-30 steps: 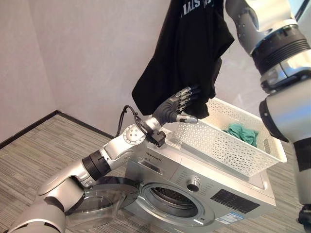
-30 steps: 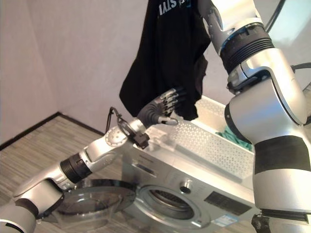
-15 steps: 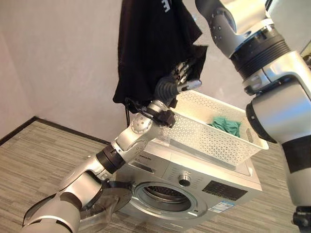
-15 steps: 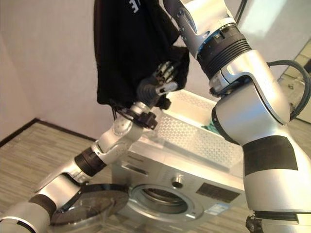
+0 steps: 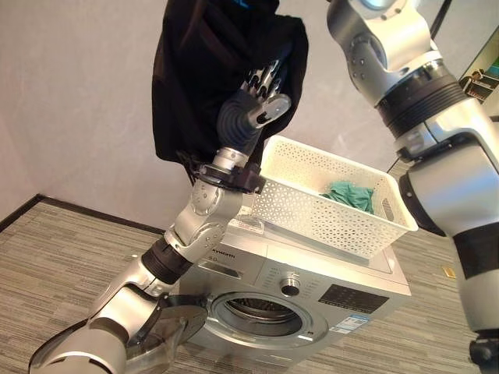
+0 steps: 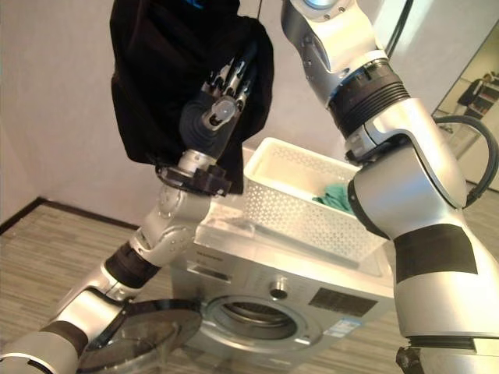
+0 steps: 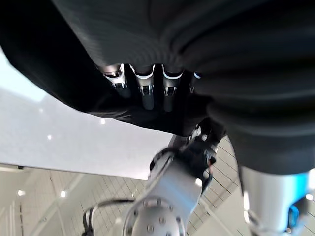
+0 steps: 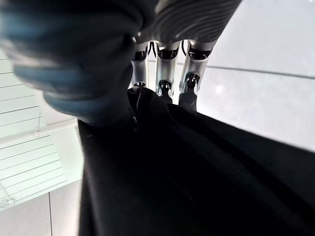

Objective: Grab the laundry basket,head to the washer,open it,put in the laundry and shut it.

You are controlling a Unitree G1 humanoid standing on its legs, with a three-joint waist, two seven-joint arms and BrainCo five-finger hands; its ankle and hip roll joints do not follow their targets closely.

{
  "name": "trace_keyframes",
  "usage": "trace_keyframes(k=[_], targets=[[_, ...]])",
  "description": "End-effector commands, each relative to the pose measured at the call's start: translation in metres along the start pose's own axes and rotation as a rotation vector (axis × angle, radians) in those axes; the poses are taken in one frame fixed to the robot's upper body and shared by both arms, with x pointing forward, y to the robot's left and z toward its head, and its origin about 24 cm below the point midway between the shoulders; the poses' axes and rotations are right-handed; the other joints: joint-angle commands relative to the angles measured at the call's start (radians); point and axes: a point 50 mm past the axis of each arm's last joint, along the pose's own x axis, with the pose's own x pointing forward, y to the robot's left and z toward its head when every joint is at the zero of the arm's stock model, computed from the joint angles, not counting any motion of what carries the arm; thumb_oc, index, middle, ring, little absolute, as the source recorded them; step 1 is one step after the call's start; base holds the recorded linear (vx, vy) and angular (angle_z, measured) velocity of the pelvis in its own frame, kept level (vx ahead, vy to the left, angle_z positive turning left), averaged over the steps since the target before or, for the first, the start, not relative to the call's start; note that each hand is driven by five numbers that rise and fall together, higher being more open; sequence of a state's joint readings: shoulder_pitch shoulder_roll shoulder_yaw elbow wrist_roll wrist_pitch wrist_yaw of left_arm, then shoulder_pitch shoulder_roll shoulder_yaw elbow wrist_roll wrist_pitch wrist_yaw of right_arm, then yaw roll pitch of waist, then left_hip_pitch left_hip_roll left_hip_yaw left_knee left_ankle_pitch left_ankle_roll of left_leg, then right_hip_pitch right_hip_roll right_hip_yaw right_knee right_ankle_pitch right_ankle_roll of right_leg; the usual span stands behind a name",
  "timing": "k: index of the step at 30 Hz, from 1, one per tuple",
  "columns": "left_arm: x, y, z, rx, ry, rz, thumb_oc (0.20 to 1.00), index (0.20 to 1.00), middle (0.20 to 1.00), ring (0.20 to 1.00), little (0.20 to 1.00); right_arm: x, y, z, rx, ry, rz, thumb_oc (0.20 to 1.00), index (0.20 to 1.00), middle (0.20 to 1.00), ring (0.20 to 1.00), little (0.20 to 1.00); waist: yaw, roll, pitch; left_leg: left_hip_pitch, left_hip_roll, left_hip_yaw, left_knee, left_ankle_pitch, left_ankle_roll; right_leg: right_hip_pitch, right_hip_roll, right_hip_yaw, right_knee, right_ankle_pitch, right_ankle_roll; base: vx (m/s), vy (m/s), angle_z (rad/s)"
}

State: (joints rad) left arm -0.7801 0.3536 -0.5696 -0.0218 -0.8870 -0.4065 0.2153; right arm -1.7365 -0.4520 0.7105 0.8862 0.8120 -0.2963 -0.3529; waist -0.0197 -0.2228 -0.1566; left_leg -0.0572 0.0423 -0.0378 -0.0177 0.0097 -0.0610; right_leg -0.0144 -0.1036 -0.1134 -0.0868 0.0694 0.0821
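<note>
While the black T-shirt (image 5: 210, 70) hangs gripped in your right hand (image 8: 162, 73) fingers, your left hand (image 5: 253, 101) fingers stay spread against its cloth: loading step; next, lower it into the open washer (image 5: 265, 315).

Room background. Plain pale wall (image 5: 86, 93) fills upper left and centre of the frame, matte, evenly lit. A dark skirting strip (image 5: 86, 213) runs along its base at lower left, meeting a second dark strip (image 5: 17, 213) at the far left edge, where a side wall starts. Floor (image 5: 62, 273) across lower left: grey striped plank pattern, lines running roughly left to right. At the upper right edge, a glossy panel (image 6: 477, 93) shows bright reflections. Floor also visible at lower right (image 5: 433, 312), same striped finish.
</note>
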Motion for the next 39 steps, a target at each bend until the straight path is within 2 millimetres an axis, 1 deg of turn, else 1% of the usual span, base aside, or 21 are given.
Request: trace_keyframes(k=[1,3,4,5,6,7,8,9,11,12,14,16,17,18,21,24,27,29,33,35,39], targets=[[0.011,-0.001,0.005,0.019,-0.04,-0.023,1.0,1.0,1.0,1.0,1.0,0.017,-0.04,0.037,0.024,-0.093,-0.124,0.2,0.2,0.2,0.2,0.2,0.004,0.058,-0.036,0.025,0.026,0.0,-0.07,0.013,-0.005,0.051,0.021,0.0,0.008,-0.026,0.025,0.0,0.001,-0.05],[0.005,0.006,-0.004,0.065,0.021,-0.013,1.0,1.0,1.0,1.0,1.0,0.018,-0.041,0.041,0.019,-0.109,-0.123,0.2,0.2,0.2,0.2,0.2,0.0,0.06,-0.035,0.022,0.025,0.004,-0.07,0.023,-0.002,0.041,0.02,0.004,0.012,-0.017,0.025,-0.02,0.008,-0.08],[0.0,0.014,-0.011,0.184,0.086,-0.027,1.0,1.0,1.0,1.0,1.0,0.02,-0.045,0.044,-0.005,-0.111,-0.137,0.2,0.2,0.2,0.2,0.2,0.001,0.062,-0.039,0.026,0.026,0.006,-0.07,0.011,-0.002,0.045,0.022,0.006,0.007,-0.022,0.027,-0.04,0.012,-0.13],[0.0,0.014,-0.011,0.187,0.086,-0.028,1.0,1.0,1.0,1.0,1.0,0.021,-0.044,0.045,-0.004,-0.112,-0.137,0.2,0.2,0.2,0.2,0.2,0.002,0.062,-0.036,0.022,0.025,0.007,-0.07,0.022,-0.001,0.039,0.02,0.007,0.01,-0.015,0.027,0.04,0.006,-0.18],[-0.002,0.026,-0.006,0.417,0.106,-0.054,1.0,1.0,1.0,1.0,1.0,0.023,-0.051,0.047,-0.052,-0.108,-0.151,0.2,0.2,0.2,0.2,0.2,0.007,0.064,-0.04,0.025,0.026,0.009,-0.07,0.012,-0.002,0.042,0.022,0.007,0.006,-0.02,0.028,-0.03,0.008,-0.11],[-0.002,0.025,-0.006,0.424,0.103,-0.053,1.0,1.0,1.0,1.0,1.0,0.024,-0.051,0.048,-0.051,-0.11,-0.151,0.2,0.2,0.2,0.2,0.2,0.007,0.063,-0.037,0.02,0.025,0.01,-0.07,0.023,-0.001,0.037,0.021,0.007,0.009,-0.013,0.027,0.0,0.005,-0.08],[-0.001,0.031,0.002,0.516,0.077,-0.046,1.0,1.0,1.0,1.0,1.0,0.025,-0.055,0.052,-0.076,-0.117,-0.155,0.2,0.2,0.2,0.2,0.2,0.01,0.063,-0.036,0.019,0.025,0.011,-0.07,0.023,-0.002,0.035,0.021,0.006,0.008,-0.013,0.028,0.0,0.0,0.0],[0.001,0.044,0.011,0.748,0.063,-0.039,1.0,1.0,1.0,1.0,1.0,0.026,-0.062,0.057,-0.107,-0.13,-0.167,0.2,0.2,0.2,0.2,0.2,0.015,0.062,-0.035,0.021,0.028,0.011,-0.07,0.019,-0.003,0.037,0.023,0.004,0.008,-0.018,0.028,0.0,0.0,0.0],[0.008,0.063,0.029,1.108,-0.022,0.031,1.0,1.0,1.0,1.0,1.0,0.027,-0.07,0.069,-0.174,-0.162,-0.175,0.2,0.2,0.2,0.2,0.2,0.02,0.053,-0.035,0.015,0.031,0.009,-0.07,0.014,-0.006,0.035,0.023,0.0,0.002,-0.022,0.032,0.0,0.0,0.0],[0.009,0.063,0.028,1.118,-0.029,0.034,1.0,1.0,1.0,1.0,1.0,0.028,-0.07,0.07,-0.174,-0.165,-0.174,0.2,0.2,0.2,0.2,0.2,0.02,0.053,-0.031,0.011,0.029,0.01,-0.07,0.024,-0.005,0.031,0.022,-0.001,0.004,-0.015,0.031,0.0,0.0,0.0],[0.01,0.064,0.03,1.181,-0.055,0.05,1.0,1.0,1.0,1.0,1.0,0.029,-0.068,0.073,-0.18,-0.173,-0.169,0.2,0.2,0.2,0.2,0.2,0.02,0.051,-0.033,0.014,0.031,0.01,-0.07,0.013,-0.007,0.033,0.023,0.001,0.002,-0.022,0.033,0.02,-0.004,-0.02],[0.01,0.073,0.036,1.37,-0.089,0.079,1.0,1.0,1.0,1.0,1.0,0.029,-0.065,0.074,-0.168,-0.18,-0.158,0.2,0.2,0.2,0.2,0.2,0.019,0.05,-0.032,0.014,0.033,0.015,-0.07,0.011,-0.007,0.031,0.025,0.006,0.002,-0.023,0.033,0.0,-0.004,-0.04],[0.009,0.076,0.04,1.412,-0.105,0.092,1.0,1.0,1.0,1.0,1.0,0.029,-0.064,0.073,-0.171,-0.18,-0.153,0.2,0.2,0.2,0.2,0.2,0.019,0.049,-0.032,0.015,0.033,0.016,-0.07,0.011,-0.007,0.031,0.027,0.008,0.002,-0.023,0.033,-0.03,0.0,-0.03],[0.007,0.075,0.043,1.427,-0.127,0.094,1.0,1.0,1.0,1.0,1.0,0.029,-0.063,0.073,-0.173,-0.18,-0.151,0.2,0.2,0.2,0.2,0.2,0.019,0.048,-0.03,0.01,0.032,0.018,-0.07,0.022,-0.006,0.025,0.026,0.008,0.003,-0.014,0.032,-0.04,-0.001,-0.03],[-0.001,0.069,0.052,1.432,-0.184,0.071,1.0,1.0,1.0,1.0,1.0,0.029,-0.062,0.073,-0.178,-0.18,-0.15,0.2,0.2,0.2,0.2,0.2,0.022,0.043,-0.028,0.008,0.034,0.018,-0.07,0.02,-0.006,0.022,0.028,0.01,0.002,-0.012,0.031,-0.01,-0.001,-0.01],[-0.02,0.06,0.066,1.406,-0.246,0.047,1.0,1.0,1.0,1.0,1.0,0.032,-0.065,0.076,-0.226,-0.177,-0.172,0.2,0.2,0.2,0.2,0.2,0.035,0.034,-0.026,0.006,0.034,0.019,-0.07,0.018,-0.005,0.016,0.03,0.013,0.0,-0.011,0.03,0.0,-0.005,-0.04],[-0.025,0.059,0.07,1.399,-0.258,0.048,1.0,1.0,1.0,1.0,1.0,0.032,-0.066,0.076,-0.237,-0.173,-0.177,0.2,0.2,0.2,0.2,0.2,0.035,0.034,-0.027,0.005,0.034,0.019,-0.07,0.017,-0.005,0.015,0.03,0.014,0.0,-0.01,0.03,0.0,-0.004,-0.06],[-0.041,0.049,0.08,1.312,-0.312,0.032,1.0,1.0,1.0,1.0,1.0,0.034,-0.069,0.081,-0.279,-0.176,-0.197,0.2,0.2,0.2,0.2,0.2,0.05,0.023,-0.021,0.002,0.037,0.019,-0.07,0.015,-0.005,0.01,0.031,0.013,0.0,-0.011,0.031,0.0,-0.007,-0.02],[-0.058,0.05,0.093,1.286,-0.32,0.076,1.0,1.0,1.0,1.0,1.0,0.036,-0.073,0.082,-0.289,-0.166,-0.231,0.2,0.2,0.2,0.2,0.2,0.063,0.021,-0.021,0.001,0.037,0.017,-0.07,0.008,-0.006,0.008,0.032,0.015,0.0,-0.019,0.031,0.02,-0.007,-0.04],[-0.062,0.055,0.099,1.303,-0.327,0.113,1.0,1.0,1.0,1.0,1.0,0.036,-0.074,0.083,-0.307,-0.166,-0.234,0.2,0.2,0.2,0.2,0.2,0.07,0.015,-0.019,-0.002,0.038,0.014,-0.07,0.008,-0.007,0.008,0.033,0.01,0.0,-0.019,0.031,0.0,-0.007,0.02],[-0.066,0.053,0.11,1.318,-0.377,0.133,1.0,1.0,1.0,1.0,1.0,0.035,-0.075,0.085,-0.322,-0.177,-0.231,0.2,0.2,0.2,0.2,0.2,0.076,0.013,-0.018,-0.002,0.037,0.011,-0.07,0.006,-0.008,0.011,0.034,0.005,0.0,-0.021,0.031,0.0,-0.005,0.02]])
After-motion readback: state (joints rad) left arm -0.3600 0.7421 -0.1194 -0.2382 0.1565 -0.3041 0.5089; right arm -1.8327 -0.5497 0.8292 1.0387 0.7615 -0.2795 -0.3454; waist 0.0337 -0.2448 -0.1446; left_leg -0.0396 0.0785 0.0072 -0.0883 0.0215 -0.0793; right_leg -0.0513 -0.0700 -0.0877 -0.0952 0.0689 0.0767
